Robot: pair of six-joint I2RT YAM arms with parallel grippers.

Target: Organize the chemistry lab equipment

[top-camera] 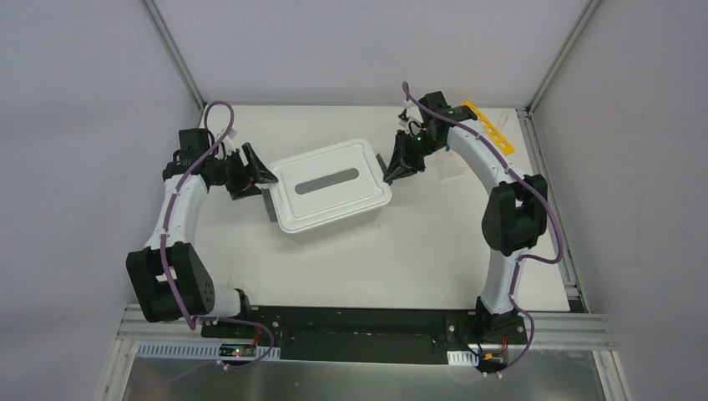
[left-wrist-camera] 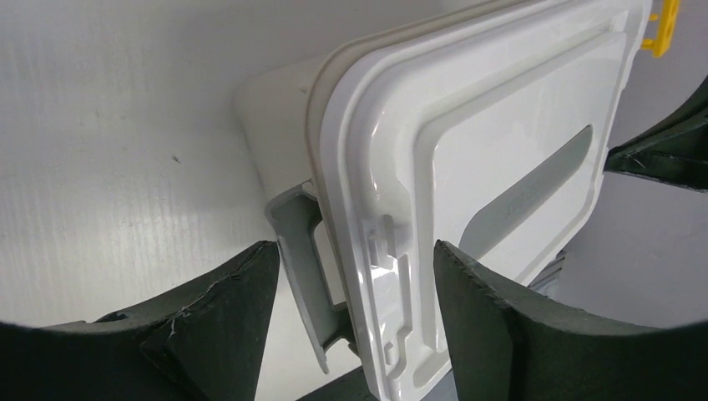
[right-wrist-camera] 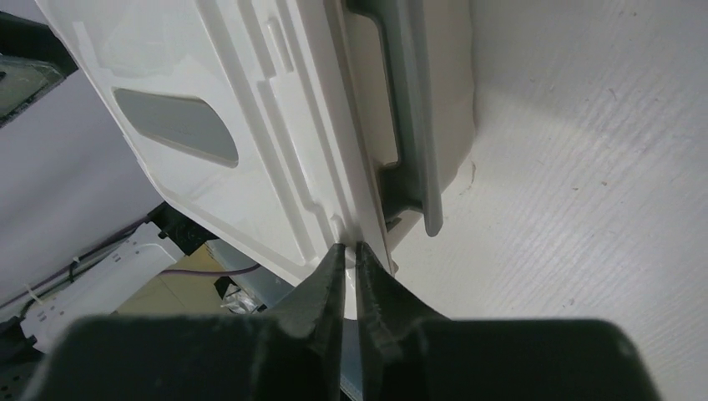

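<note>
The yellow holed tube rack (top-camera: 491, 127) lies at the back right, behind my right arm; its corner shows in the left wrist view (left-wrist-camera: 665, 25). The tubes, squeeze bottle, beaker, sticks and packet are out of view. The cream bin (top-camera: 288, 219) stands mid-table with its white lid (top-camera: 332, 184) on it. My left gripper (top-camera: 262, 177) is open at the bin's left end, its jaws either side of the lid's edge (left-wrist-camera: 392, 276) and the grey latch handle (left-wrist-camera: 296, 251). My right gripper (top-camera: 390, 169) is shut on the lid's right edge (right-wrist-camera: 351, 251).
A second grey latch handle (right-wrist-camera: 413, 109) hangs on the bin's right end wall (right-wrist-camera: 455, 83). A small blue spot (top-camera: 448, 149) shows beside the right arm, too small to identify. Grey enclosure walls and metal rails frame the white table (top-camera: 376, 267).
</note>
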